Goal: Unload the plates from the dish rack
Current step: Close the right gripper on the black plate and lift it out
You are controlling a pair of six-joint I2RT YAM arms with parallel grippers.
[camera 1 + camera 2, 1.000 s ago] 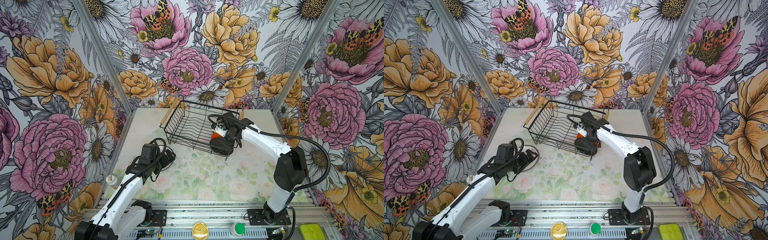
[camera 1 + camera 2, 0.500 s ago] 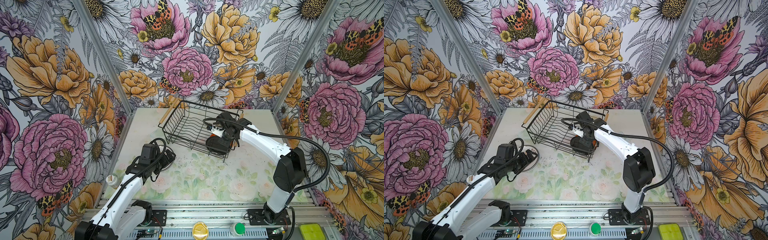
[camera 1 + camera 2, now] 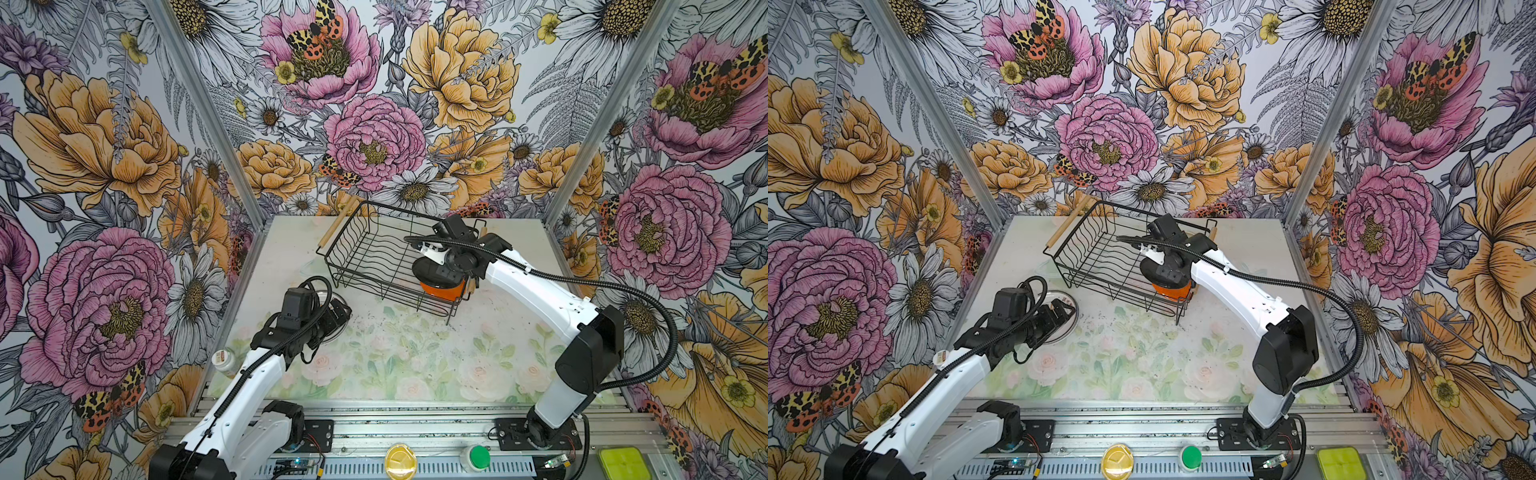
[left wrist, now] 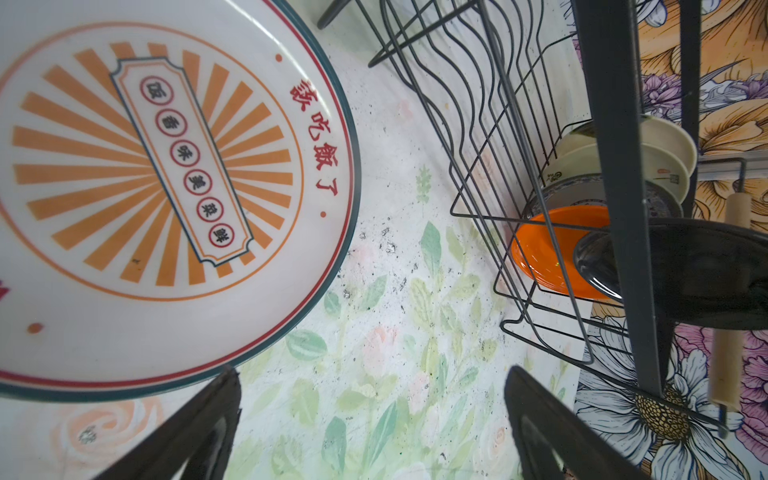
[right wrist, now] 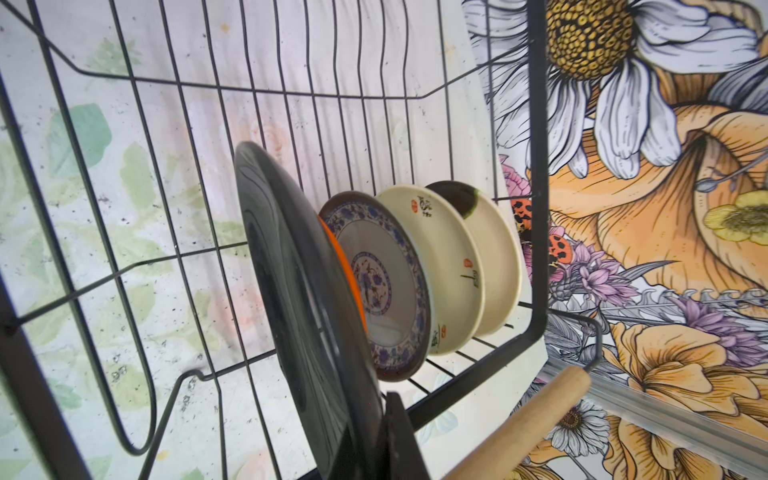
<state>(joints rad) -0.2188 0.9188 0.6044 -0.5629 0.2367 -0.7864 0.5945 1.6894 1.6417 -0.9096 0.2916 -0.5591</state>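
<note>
The dish rack (image 3: pixel 361 257) (image 3: pixel 1092 257) stands at the back of the table. My right gripper (image 3: pixel 441 266) (image 5: pixel 380 411) is shut on the rim of a black plate (image 3: pixel 428 270) (image 3: pixel 1152 270) (image 5: pixel 299 291) at the rack's right end. Behind it stand an orange plate (image 3: pixel 446 289) (image 5: pixel 345 266), a blue-patterned one (image 5: pixel 382 291), a cream one (image 5: pixel 449 270) and one with a black patch (image 5: pixel 490 257). My left gripper (image 3: pixel 338 309) (image 4: pixel 373 376) is open and empty above the table, beside a white sunburst plate (image 4: pixel 166 166) (image 3: pixel 1069 322) lying flat.
The rack has wooden rod handles (image 3: pixel 332 232) (image 5: pixel 523 428). A small white bottle (image 3: pixel 224 359) stands at the table's left edge. Yellow (image 3: pixel 400 461) and green (image 3: pixel 478 457) buttons sit on the front rail. Flowered walls close in three sides.
My right gripper has closed on the black plate and carried it a little up and to the left inside the rack. The left arm has not moved.
</note>
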